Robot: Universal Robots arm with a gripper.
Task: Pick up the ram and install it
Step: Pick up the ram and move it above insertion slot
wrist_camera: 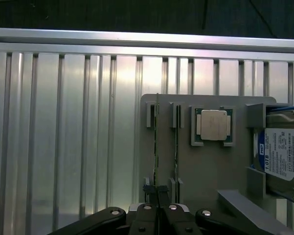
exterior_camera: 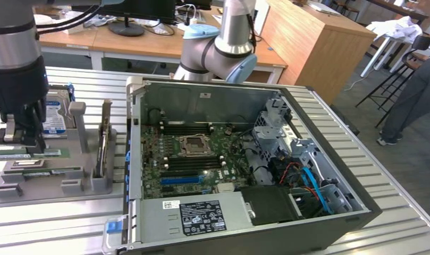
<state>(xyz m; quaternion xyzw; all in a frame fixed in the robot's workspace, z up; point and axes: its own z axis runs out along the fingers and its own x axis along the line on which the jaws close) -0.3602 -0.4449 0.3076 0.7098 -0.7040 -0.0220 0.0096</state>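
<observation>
- Wrist view: the gripper [wrist_camera: 157, 191] has its fingers pinched almost shut on the thin top edge of the ram [wrist_camera: 155, 142].
- The ram hangs from the gripper above the grey tray [wrist_camera: 205, 171]. It has been lifted out of its slot.
- The grip looks to be near the middle of the ram, not one end. I think the ram could still tip or swing now that it is out of the slot, and then slip from the fingers.
- A second stick [wrist_camera: 176, 142] stands just beside the ram. A crooked move could bump it or drag it along.
- The CPU [wrist_camera: 214, 125] and the drive [wrist_camera: 282, 156] sit farther along the tray, so they look safer.
- Exterior view: the gripper is above the tray on the exterior view's left. The open case [exterior_camera: 200, 96] is on the exterior view's right.
- A tall card [exterior_camera: 104, 135] stands in the tray between the gripper and the case. A low carry could knock it, or hit the case wall.
- The slots [exterior_camera: 192, 128] on the board [exterior_camera: 200, 175] are long and thin, next to the socket [exterior_camera: 197, 142].
- If the ram comes in tilted, it may miss the slot. A hard push could then bend or crack it.
</observation>
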